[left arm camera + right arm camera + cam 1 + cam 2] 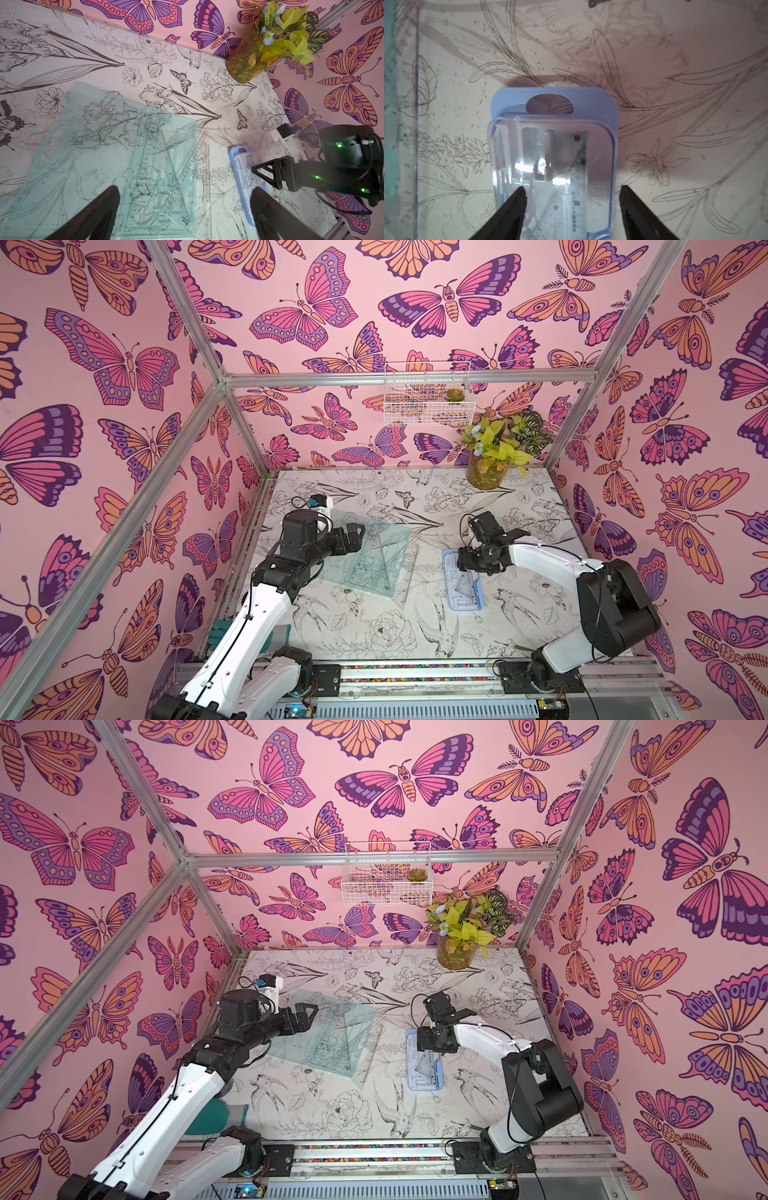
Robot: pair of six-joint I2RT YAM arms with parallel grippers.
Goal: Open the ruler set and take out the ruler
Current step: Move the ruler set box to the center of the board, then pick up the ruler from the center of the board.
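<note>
My left gripper (185,188) and right gripper (572,187) both gape empty; closing off-centre on the slick ruler set (591,99) could skid it.

A tabletop (374,639) printed with line-drawn flowers and birds carries a glass jar (484,475) of yellow-green leafy plants in its far right corner. On the back wall just above the jar hangs a white wire basket (424,406) holding a small succulent (455,394). Pink butterfly wallpaper (124,364) covers every wall behind an aluminium frame (374,379), and a teal object (224,1119) lies at the near left edge.
</note>
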